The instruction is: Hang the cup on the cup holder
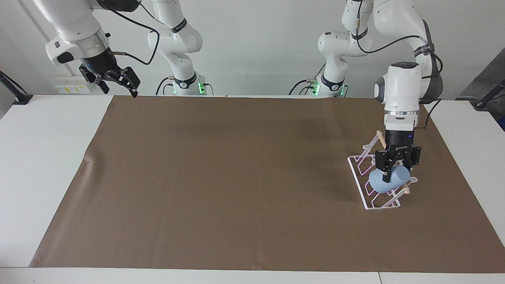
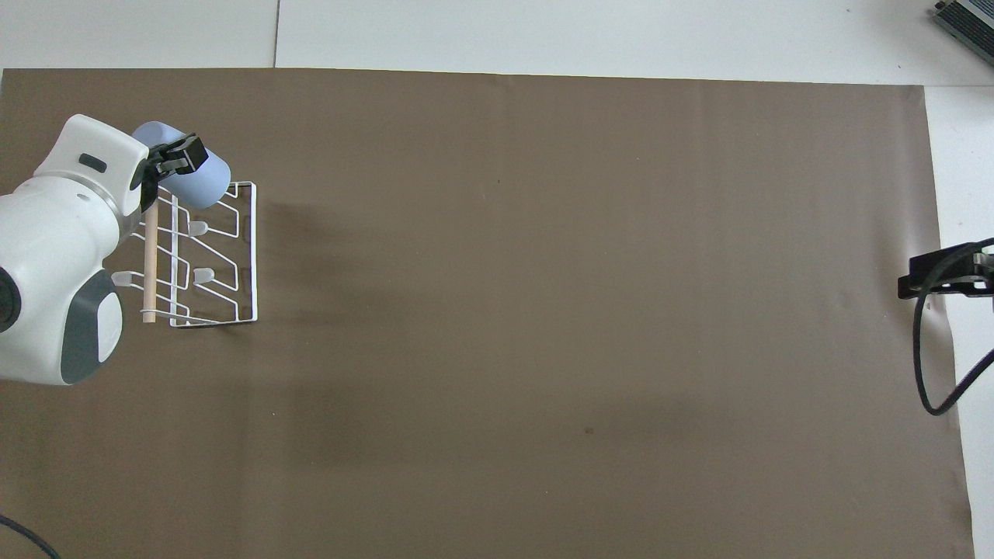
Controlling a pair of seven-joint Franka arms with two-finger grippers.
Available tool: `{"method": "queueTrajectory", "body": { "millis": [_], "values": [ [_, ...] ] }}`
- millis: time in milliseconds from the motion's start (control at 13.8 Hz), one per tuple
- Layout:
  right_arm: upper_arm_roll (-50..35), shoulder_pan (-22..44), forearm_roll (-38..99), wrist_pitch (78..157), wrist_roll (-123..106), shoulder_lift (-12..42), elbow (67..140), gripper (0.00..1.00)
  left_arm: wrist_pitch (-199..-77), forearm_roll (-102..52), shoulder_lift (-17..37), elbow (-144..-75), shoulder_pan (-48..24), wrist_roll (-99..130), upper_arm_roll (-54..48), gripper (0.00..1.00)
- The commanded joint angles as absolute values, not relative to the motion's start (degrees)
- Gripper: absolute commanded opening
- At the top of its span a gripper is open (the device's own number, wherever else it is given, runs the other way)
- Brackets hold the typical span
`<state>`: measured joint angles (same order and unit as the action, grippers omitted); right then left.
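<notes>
My left gripper (image 1: 395, 170) is shut on the light blue cup (image 1: 379, 184), holding it tilted on its side. The cup (image 2: 200, 185) is low over the end of the cup holder that lies farther from the robots, right at the slanted prongs. I cannot tell whether it rests on a prong. The cup holder (image 1: 357, 182) is a white wire rack with a wooden dowel (image 2: 149, 264) along its top, and it stands on the brown mat at the left arm's end of the table. My right gripper (image 1: 115, 80) waits open and empty, high over the table edge at the right arm's end.
A brown mat (image 1: 236, 177) covers most of the white table (image 1: 47, 157). The right arm's black cable (image 2: 928, 365) hangs over the mat's edge at that end. The other prongs of the rack (image 2: 253, 256) carry nothing.
</notes>
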<state>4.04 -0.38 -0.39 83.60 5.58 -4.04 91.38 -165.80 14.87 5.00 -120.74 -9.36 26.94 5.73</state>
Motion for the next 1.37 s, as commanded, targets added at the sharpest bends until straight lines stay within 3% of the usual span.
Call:
{"method": "queueTrajectory", "body": {
  "millis": [0,72,144,289,361,505,578,794,1300],
  "values": [
    [3.7,-1.1,-0.7,84.0,4.3,-5.7,93.2,1.0,-167.4,16.3,4.4,-121.6,-9.3,26.7,6.2,0.0],
    [3.7,-1.1,-0.7,84.0,4.3,-5.7,93.2,1.0,-167.3,16.3,4.4,-121.6,-9.2,26.7,6.2,0.06],
    [3.7,-1.1,-0.7,84.0,4.3,-5.7,93.3,1.0,-167.3,16.3,4.4,-121.4,-9.2,26.8,6.2,0.2],
    [3.7,-1.1,-0.7,84.0,4.2,-5.8,93.4,1.0,-167.3,16.3,4.4,-121.3,-9.3,26.9,6.2,0.36],
    [3.7,-1.1,-0.7,84.0,4.2,-5.8,93.4,1.0,-167.3,16.2,4.5,-121.3,-9.3,26.9,6.2,0.49],
    [3.7,-1.1,-0.7,84.0,4.2,-5.8,93.4,1.0,-167.3,16.3,4.5,-121.2,-9.3,27.0,6.2,0.61],
    [3.7,-1.1,-0.7,84.0,4.2,-5.8,93.4,1.0,-167.3,16.3,4.5,-121.2,-9.3,26.9,6.2,0.75],
    [3.7,-1.1,-0.7,84.0,4.2,-5.8,93.7,1.0,-167.3,16.3,4.5,-121.2,-9.3,26.9,6.2,0.98],
    [3.7,-1.1,-0.7,84.0,4.2,-6.0,93.8,1.0,-167.2,16.2,4.5,-121.1,-9.3,27.0,6.2,1.0]
  ]
}}
